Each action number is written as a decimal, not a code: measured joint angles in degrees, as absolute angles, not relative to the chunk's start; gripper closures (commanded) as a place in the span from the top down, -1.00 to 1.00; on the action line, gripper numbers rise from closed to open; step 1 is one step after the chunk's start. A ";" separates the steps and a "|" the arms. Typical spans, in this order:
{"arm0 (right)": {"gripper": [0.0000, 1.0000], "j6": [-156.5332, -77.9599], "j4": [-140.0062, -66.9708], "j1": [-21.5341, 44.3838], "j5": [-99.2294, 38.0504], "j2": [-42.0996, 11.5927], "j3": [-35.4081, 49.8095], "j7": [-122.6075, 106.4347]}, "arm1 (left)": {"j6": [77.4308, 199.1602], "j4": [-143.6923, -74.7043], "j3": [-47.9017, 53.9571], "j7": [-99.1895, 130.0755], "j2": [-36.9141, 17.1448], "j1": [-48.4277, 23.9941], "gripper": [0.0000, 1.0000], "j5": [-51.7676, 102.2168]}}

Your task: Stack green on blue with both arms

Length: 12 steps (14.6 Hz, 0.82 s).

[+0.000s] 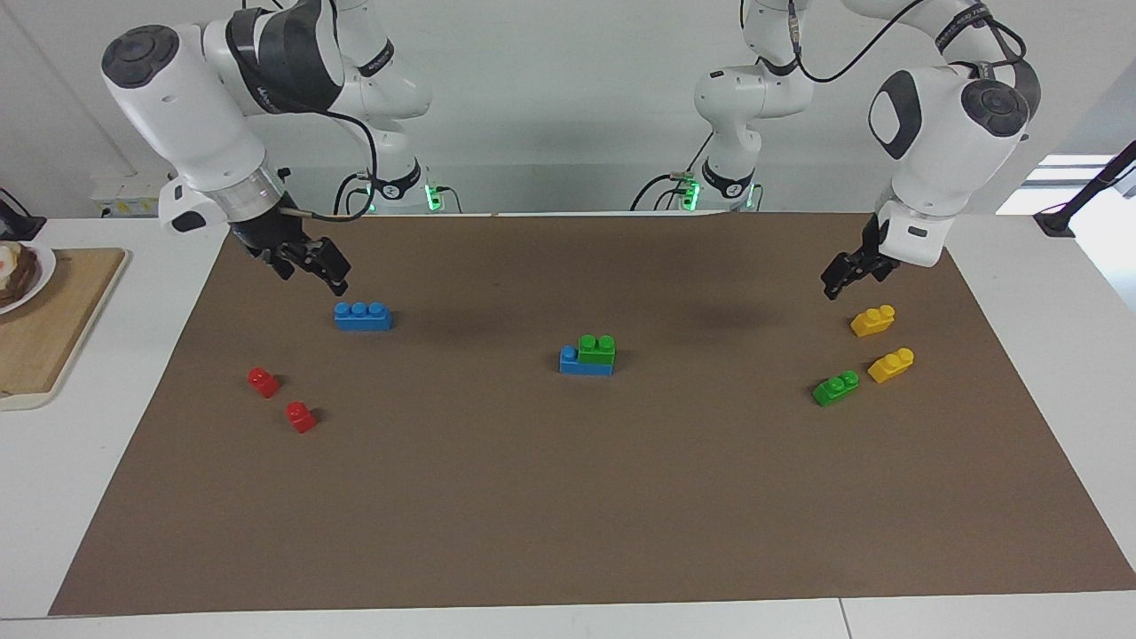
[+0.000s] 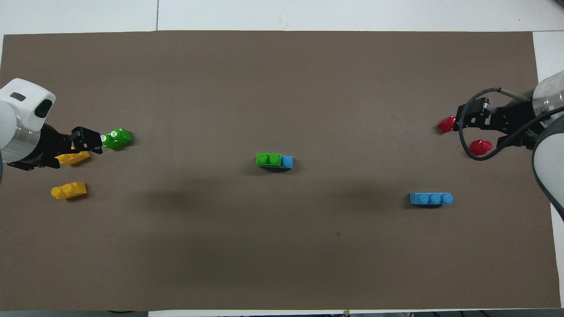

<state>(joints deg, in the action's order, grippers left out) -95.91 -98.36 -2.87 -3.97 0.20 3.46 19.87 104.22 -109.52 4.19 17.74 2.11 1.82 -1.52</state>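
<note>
Stacked pair: a green brick (image 1: pixel 596 348) sits on a blue brick (image 1: pixel 584 361) at the middle of the brown mat (image 1: pixel 568 497), covering two of the blue one's studs; one blue stud is bare at the right arm's end.
Spare blue brick (image 1: pixel 363 316): lies flat on the mat toward the right arm's end, nearer to the robots than the two red bricks (image 1: pixel 264 382).
Spare green brick (image 1: pixel 835 388): lies toward the left arm's end, just beside the two yellow bricks (image 1: pixel 890 365) and farther from the robots than both.
Left gripper (image 1: pixel 850 272): raised over the mat close to the yellow bricks, jaws open and holding nothing.
Right gripper (image 1: pixel 312 264): raised over the mat close to the red bricks, jaws open and holding nothing.
Facing view only: shows both grippers well clear of the mat; a wooden board (image 1: pixel 44 319) with a plate (image 1: pixel 27 275) on the white desk (image 1: pixel 53 497), past the right arm's end of the mat.
Overhead view only: the left gripper partly hides one yellow brick (image 2: pixel 75 157) and its tip meets the spare green brick in the picture; the right gripper sits by the red bricks; the bare blue stud is plain.
</note>
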 measured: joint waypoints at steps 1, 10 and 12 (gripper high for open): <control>1.00 -94.39 -98.35 -2.92 -3.51 0.80 3.46 18.00 | 104.23 -109.52 4.48 17.72 2.12 1.74 1.00 -1.52; 1.00 -91.38 -98.32 -3.85 -2.03 3.39 3.43 7.57 | 102.01 -104.39 4.92 10.91 0.03 1.02 1.00 -1.52; 1.00 -91.37 -98.32 -3.90 -1.78 3.39 3.43 7.54 | 101.53 -103.77 4.91 7.55 -0.61 1.02 1.00 -1.52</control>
<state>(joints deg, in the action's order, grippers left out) -91.37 -98.32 -3.90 -1.78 3.39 3.43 7.54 101.53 -103.77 4.91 7.55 -0.61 1.02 -1.52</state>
